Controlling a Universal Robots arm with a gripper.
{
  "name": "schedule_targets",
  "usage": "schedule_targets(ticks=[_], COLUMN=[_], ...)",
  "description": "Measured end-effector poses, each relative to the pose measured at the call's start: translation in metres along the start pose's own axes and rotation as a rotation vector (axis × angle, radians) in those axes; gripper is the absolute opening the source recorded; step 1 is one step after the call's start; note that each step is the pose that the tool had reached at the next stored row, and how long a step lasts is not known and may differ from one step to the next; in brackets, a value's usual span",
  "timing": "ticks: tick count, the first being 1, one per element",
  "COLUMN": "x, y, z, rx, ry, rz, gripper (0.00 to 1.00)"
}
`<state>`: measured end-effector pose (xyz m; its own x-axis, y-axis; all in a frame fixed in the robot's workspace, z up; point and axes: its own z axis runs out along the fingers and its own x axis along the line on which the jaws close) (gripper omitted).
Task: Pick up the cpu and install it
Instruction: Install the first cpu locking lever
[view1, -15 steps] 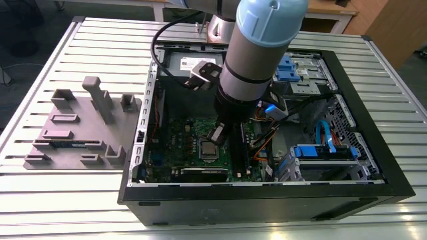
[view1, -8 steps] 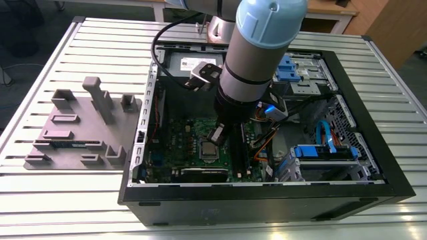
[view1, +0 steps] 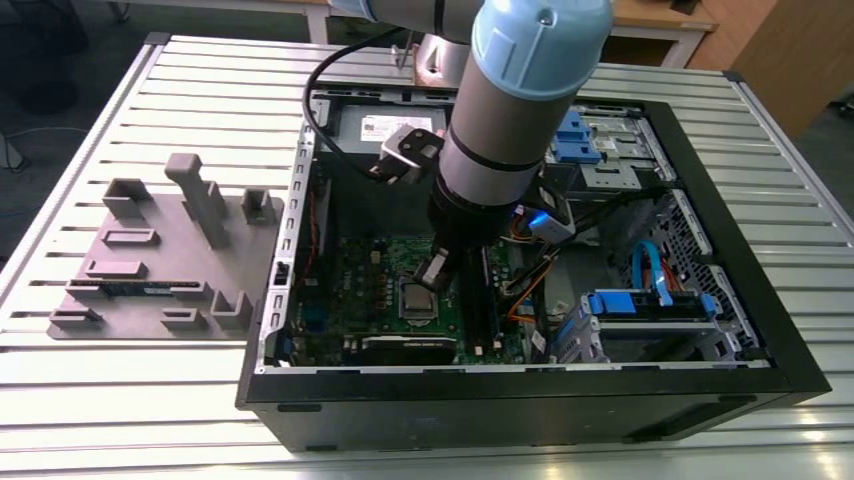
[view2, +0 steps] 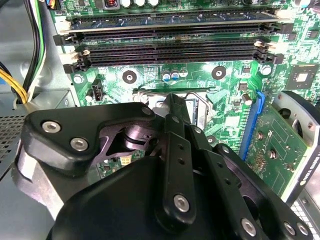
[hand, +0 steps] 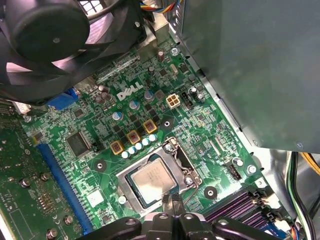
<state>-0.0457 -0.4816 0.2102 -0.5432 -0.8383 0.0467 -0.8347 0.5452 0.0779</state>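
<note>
Gripper, fingers together and empty, is hovering just beside the cpu lying in its socket; thin, light, fragile, best held by its edges.

matt brushed-metal cpu top, shiny metal socket frame, glossy green motherboard, matt blk plastic gripper w/ bright metal screws, ribbed alu table

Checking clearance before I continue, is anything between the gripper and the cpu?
No. In the first wrist view the gripper sits just off the cpu, which lies in its socket; between them is just the socket's frame.
</note>
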Motion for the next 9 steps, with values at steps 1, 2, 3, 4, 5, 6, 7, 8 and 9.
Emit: schedule_targets(ticks=[1, 2, 3, 4, 5, 6, 7, 8, 9], x=[0.0, 0.0, 0.0001, 0.0001, 0.0002, 0.0004, 0.0004, 0.0005, 0.0005], y=[0.0, 0.0, -0.0001, -0.0001, -0.0002, -0.0003, -0.0005, -0.0007, -0.0008], z=[0.0003, 0.0005, 0.0007, 0.001, 0.0014, 0.0019, 0.0027, 0.0034, 0.0042], rx=[0.0, 0.0, 0.0, 0.0, 0.0, 0.0, 0.0, 0.0002, 0.0002], ry=[0.0001, 0.0002, 0.0002, 0.0001, 0.0, 0.0001, 0.0002, 0.0002, 0.0003], rz=[0.0, 0.0, 0.0, 0.0, 0.0, 0.0, 0.001, 0.002, 0.004], gripper=[0.11, 0.11, 0.11, 0.11, 0.11, 0.11, 0.11, 0.11, 0.11])
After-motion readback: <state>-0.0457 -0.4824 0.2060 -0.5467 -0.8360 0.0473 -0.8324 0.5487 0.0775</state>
